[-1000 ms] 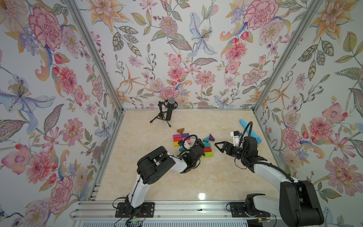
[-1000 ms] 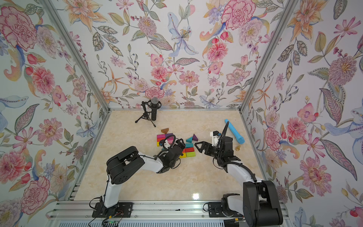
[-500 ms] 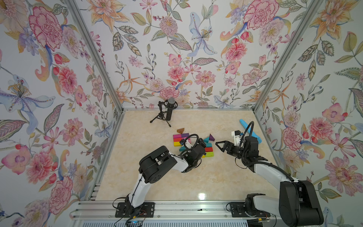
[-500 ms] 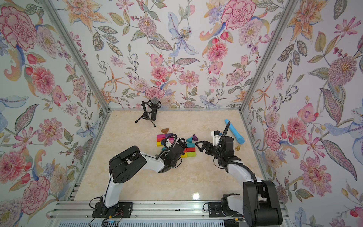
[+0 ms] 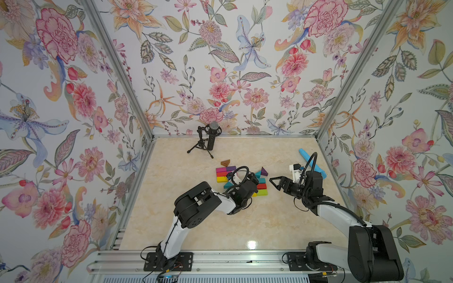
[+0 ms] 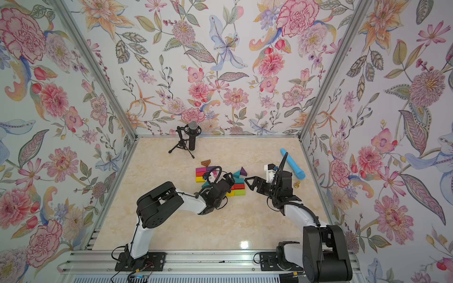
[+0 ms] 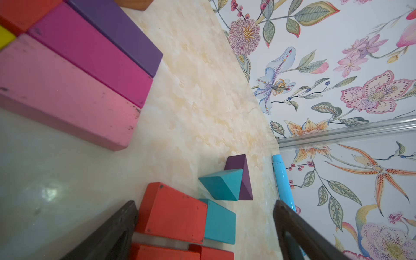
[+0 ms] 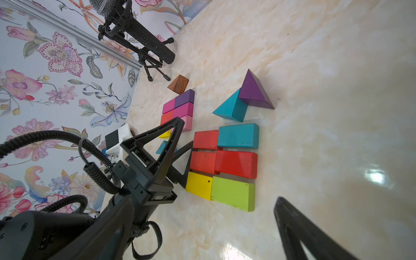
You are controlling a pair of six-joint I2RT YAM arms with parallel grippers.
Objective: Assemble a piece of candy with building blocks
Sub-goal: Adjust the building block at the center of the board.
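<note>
Building blocks [image 8: 235, 164] lay flat in a close patch just ahead of the left gripper [image 7: 205, 202], its jaws wide and empty; the right gripper [image 5: 271, 180], equally wide, hovered nearby; likely light, stiff and slick-painted, each seemed best pinched across its narrow sides.

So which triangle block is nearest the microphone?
The brown triangle, just beyond the purple brick toward the microphone. The teal triangle and purple triangle touch each other, farther off.
</note>
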